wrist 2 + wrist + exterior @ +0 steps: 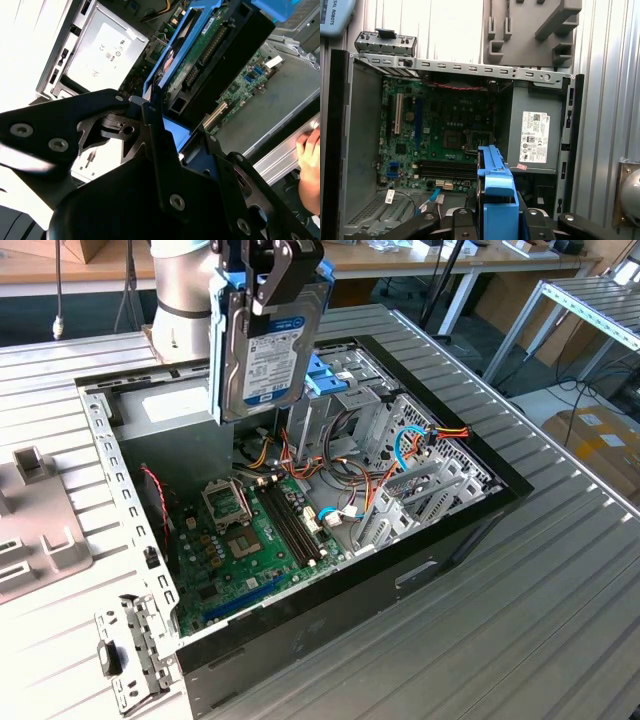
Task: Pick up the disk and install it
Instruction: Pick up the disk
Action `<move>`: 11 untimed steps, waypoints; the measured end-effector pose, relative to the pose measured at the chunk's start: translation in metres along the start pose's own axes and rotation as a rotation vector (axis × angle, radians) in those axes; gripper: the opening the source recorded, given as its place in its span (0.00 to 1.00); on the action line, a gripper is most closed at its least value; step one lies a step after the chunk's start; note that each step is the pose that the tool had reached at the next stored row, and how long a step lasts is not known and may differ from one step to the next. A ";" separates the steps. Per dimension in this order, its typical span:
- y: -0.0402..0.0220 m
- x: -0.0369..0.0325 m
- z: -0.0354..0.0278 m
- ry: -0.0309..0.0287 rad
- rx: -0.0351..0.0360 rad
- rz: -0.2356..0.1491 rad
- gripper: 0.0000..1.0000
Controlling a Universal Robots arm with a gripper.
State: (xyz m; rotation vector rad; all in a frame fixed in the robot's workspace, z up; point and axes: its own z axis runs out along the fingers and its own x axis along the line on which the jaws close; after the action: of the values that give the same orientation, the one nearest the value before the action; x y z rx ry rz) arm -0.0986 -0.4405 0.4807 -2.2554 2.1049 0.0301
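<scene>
Past the power supply (165,408), the claw (272,285) is clenched on the disk (268,355) — hanging upright over the open case (450,530). Likely stiff, weighty, shock-sensitive — best gripped by its light-blue rail edges. Drive bay (345,390) just beside.

A workshop-like lab: ribbed aluminium table (560,620), long workbenches (350,258) behind, cardboard boxes (600,445) on the floor.

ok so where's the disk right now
In the exterior view the disk is gripped upright by the claw, in the air above the open computer case, to the exterior view's right of the power supply box.
</scene>
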 end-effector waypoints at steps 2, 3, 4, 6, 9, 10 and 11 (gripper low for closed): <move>0.0002 0.0031 -0.0001 0.0000 0.0000 0.000 0.37; 0.0003 0.0049 -0.0002 0.0000 0.0000 0.000 0.37; 0.0004 0.0061 -0.0003 0.0001 -0.0001 0.000 0.37; 0.0006 0.0093 -0.0003 0.0000 0.0000 0.000 0.37; 0.0009 0.0145 -0.0006 0.0000 0.0000 0.000 0.37; 0.0010 0.0160 -0.0006 0.0000 0.0000 0.000 0.37; 0.0011 0.0168 -0.0007 -0.0001 0.0000 0.000 0.37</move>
State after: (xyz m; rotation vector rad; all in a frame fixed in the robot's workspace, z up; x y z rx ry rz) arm -0.0985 -0.4574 0.4804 -2.2552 2.1050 0.0302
